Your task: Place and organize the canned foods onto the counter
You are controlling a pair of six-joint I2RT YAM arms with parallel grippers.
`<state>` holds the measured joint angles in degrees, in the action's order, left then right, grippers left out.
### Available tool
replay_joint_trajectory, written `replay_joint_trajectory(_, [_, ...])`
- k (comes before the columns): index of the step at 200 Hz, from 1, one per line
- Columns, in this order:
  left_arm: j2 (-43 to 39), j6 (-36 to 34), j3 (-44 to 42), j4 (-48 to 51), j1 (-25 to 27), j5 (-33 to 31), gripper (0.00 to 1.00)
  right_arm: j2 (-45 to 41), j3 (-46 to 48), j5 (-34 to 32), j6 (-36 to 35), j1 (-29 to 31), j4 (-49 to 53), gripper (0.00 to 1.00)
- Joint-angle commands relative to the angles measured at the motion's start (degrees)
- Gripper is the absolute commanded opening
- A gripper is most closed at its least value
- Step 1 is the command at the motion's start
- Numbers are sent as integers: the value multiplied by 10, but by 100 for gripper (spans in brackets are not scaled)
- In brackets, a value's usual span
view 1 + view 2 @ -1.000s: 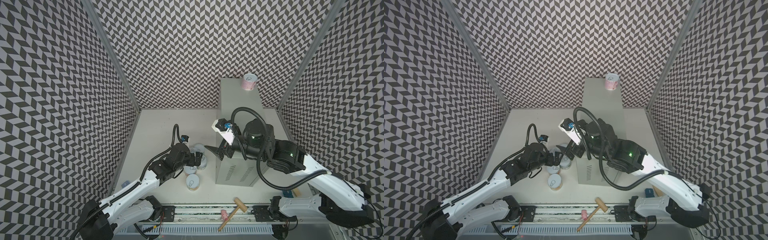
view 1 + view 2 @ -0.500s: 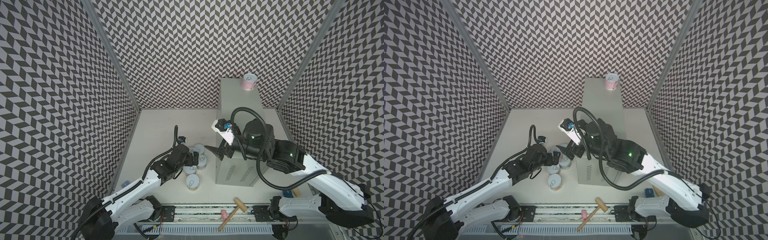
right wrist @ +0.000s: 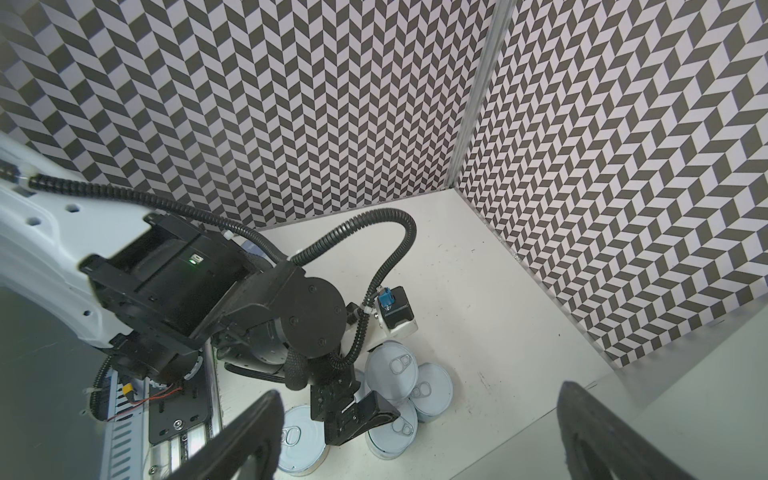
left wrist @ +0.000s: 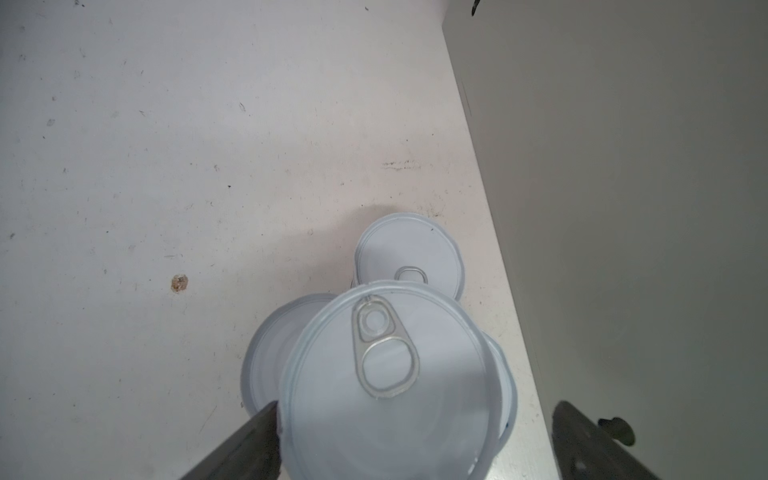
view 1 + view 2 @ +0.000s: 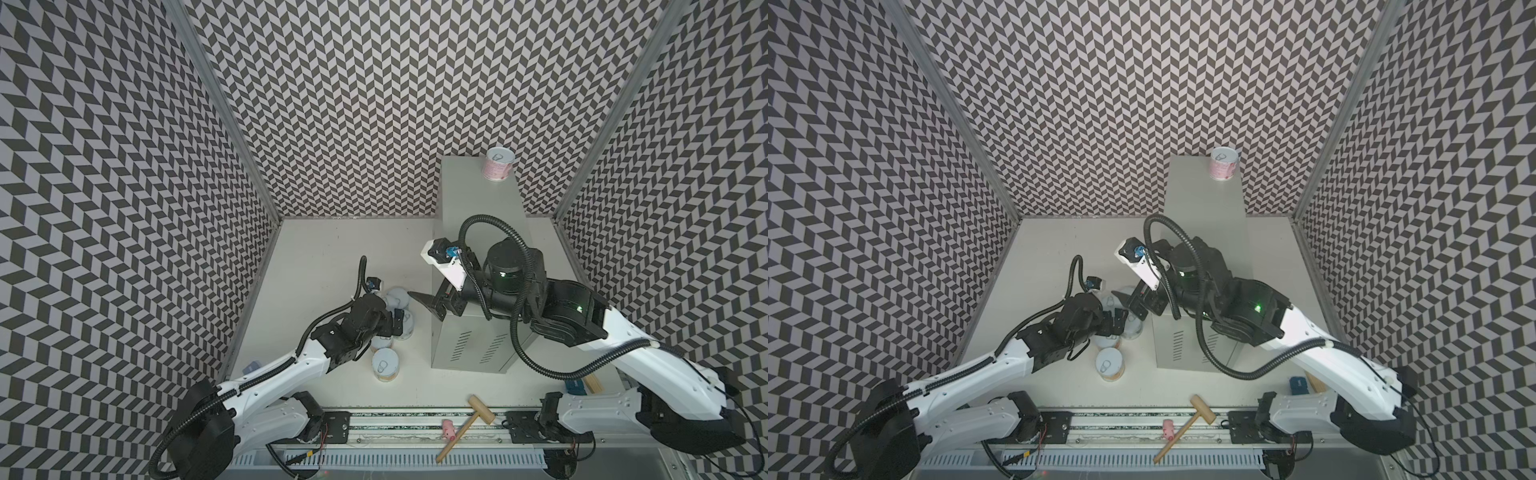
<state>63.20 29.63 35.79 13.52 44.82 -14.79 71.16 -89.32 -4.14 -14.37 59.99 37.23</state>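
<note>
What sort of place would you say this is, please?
Probably a robot test cell rather than a real kitchen: chevron-patterned walls enclose it on three sides, two arms are mounted on a rail, and a grey cabinet seems to serve as the counter near some cans.

no lettering, brand or number is legible, neither on the canned foods (image 5: 495, 169) nor the counter (image 5: 469, 199).

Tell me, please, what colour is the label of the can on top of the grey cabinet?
Pink; the can shows best in a top view.
</note>
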Motion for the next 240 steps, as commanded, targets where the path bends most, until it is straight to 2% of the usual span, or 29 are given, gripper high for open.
replay_joint_trajectory(1, [20,12,8,6,10,-69,100,2,0,0,-8,3,-29,99])
replay_joint_trajectory(40, [31,15,5,-4,21,-94,95,-2,7,-1,-5,3,-31,99])
replay_joint_trajectory(61, [13,14,7,-7,28,-99,88,-4,10,-1,-6,3,-32,99])
replay_joint_trajectory(80, [-22,7,11,-10,33,-99,77,-6,17,-2,-9,2,-36,99])
replay_joint_trajectory(137, [-111,-25,82,46,33,-71,61,-29,88,10,-22,3,-99,99])
replay_joint_trajectory(178, [-101,-80,152,97,28,-20,63,-34,112,10,-8,3,-121,99])
replay_joint_trajectory(185, [-92,-82,155,104,28,-16,66,-34,113,9,-6,3,-122,99])
replay_joint_trajectory(206, [-67,-66,143,106,28,2,84,-36,113,11,-1,3,-124,99])
replay_joint_trajectory(240, [-59,-5,79,66,29,8,95,-42,117,7,0,3,-127,99])
